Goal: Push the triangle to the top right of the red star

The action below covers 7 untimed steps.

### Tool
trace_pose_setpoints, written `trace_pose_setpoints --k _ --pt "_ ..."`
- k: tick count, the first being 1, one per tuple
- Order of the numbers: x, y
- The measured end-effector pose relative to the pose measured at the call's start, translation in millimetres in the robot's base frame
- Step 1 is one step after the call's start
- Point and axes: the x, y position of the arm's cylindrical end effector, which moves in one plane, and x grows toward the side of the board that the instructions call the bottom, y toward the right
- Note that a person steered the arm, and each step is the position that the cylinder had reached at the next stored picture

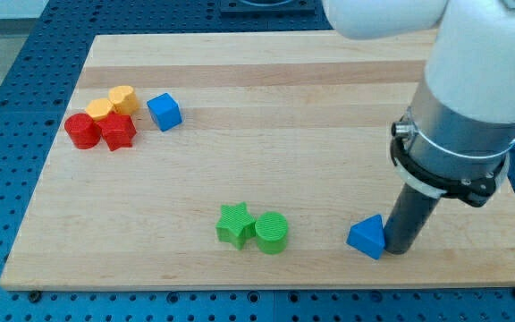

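Note:
The blue triangle [367,237] lies near the view's bottom right of the wooden board [266,107]. My tip [397,249] stands right against the triangle's right side. The red star [118,131] sits at the view's upper left, touching a red cylinder [82,131] on its left. A yellow block [99,111] and a yellow cylinder [122,97] crowd just above the star.
A blue cube [164,112] stands just right of the yellow and red cluster. A green star [234,224] and a green cylinder [272,233] sit together at the view's bottom middle, left of the triangle. The arm's white body [472,89] covers the board's right part.

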Motion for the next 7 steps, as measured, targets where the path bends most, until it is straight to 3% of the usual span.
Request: trace_pose_setpoints --k 3,5,7 --pt "14.2 14.8" --pt "9.7 -33.6" --pt "-31.0 -70.0"
